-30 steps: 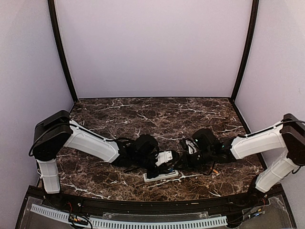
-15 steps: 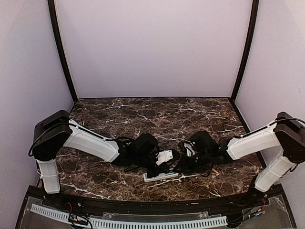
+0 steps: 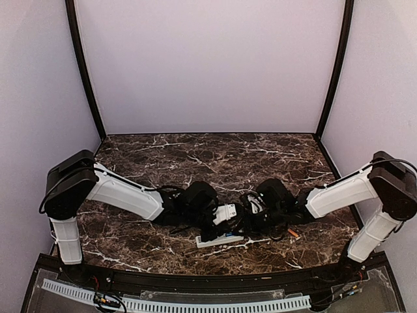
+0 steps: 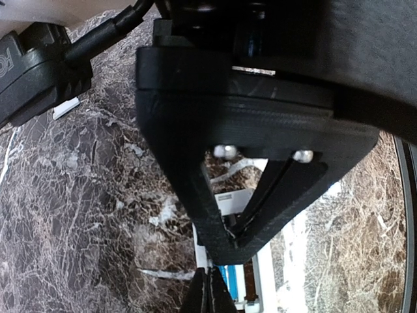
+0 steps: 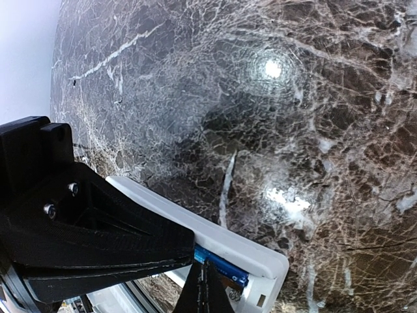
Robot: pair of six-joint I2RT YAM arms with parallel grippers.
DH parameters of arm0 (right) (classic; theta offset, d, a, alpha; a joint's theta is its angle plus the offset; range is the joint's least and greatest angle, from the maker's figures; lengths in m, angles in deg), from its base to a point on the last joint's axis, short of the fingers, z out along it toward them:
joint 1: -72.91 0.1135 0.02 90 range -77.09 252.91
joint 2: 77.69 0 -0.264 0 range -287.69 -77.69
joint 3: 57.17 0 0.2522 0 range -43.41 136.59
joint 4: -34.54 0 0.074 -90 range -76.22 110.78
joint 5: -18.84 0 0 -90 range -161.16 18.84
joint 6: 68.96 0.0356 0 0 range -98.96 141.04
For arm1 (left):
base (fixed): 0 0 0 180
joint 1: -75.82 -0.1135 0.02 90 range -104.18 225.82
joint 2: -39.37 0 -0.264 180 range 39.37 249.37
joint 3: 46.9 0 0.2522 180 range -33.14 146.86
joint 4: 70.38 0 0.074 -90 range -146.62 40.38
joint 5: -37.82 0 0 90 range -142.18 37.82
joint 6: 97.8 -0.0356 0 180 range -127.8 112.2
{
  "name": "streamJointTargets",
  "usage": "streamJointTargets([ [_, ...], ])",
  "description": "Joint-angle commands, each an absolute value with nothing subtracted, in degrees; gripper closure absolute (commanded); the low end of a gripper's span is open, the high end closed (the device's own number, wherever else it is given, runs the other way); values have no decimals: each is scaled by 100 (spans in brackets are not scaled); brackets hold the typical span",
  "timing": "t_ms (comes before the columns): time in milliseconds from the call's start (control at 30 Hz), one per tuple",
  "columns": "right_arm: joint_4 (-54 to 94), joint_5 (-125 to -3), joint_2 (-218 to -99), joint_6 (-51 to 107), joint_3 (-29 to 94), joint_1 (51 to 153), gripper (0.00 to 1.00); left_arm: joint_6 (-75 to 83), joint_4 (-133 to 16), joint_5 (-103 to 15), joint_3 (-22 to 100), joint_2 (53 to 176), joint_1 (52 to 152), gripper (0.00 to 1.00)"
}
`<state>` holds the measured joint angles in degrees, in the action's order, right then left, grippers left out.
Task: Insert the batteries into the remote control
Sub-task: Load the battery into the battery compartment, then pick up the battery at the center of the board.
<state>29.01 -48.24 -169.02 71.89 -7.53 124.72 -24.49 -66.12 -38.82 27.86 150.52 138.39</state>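
Overhead, I see both arms stretched inward over a dark marble table (image 3: pixel 163 156), meeting near its front edge above the remote (image 3: pixel 220 240); the remote is a white bar lying flat, its long side roughly parallel to that edge. My left gripper (image 4: pixel 207 297) is clenched, its fingers pressed together with nothing between them, tips just over the remote; my right gripper (image 5: pixel 203 292) is likewise clenched to a single point and empty. From the right wrist, that point meets the blue battery (image 5: pixel 221 266), which lies inside the open compartment at the remote's end; I cannot tell whether it presses on the battery. The left gripper's black body hangs over the remote on the left of that view. The orange battery (image 3: pixel 293 232) lies on the table to the right of the remote, apart from it, beside the right arm's wrist.
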Motion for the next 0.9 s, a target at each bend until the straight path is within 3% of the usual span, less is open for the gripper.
streamJointTargets([
  [0, 2642, -4965, -16836, 7091, -763, 12524, 100, -2316, -5523, -3724, 2640, 15132, 13872, 99],
  [367, 2140, -5039, -16131, 6525, -448, 12436, 97, -1995, -5559, -3467, 2668, 14388, 13593, 92],
  [467, 1701, -5041, -15939, 5921, -203, 12356, 88, -1885, -5596, -3448, 2606, 14187, 13491, 88],
  [567, 1073, -5053, -15832, 5012, 283, 12220, 70, -1567, -5726, -3400, 2411, 13843, 13332, 82],
  [667, 456, -4911, -15891, 3782, 818, 12091, 53, -1272, -5925, -3516, 2151, 13376, 13121, 68],
  [867, -544, -4627, -16504, 763, 1589, 12179, 41, -829, -6058, -4374, 1658, 12517, 12973, 37],
])
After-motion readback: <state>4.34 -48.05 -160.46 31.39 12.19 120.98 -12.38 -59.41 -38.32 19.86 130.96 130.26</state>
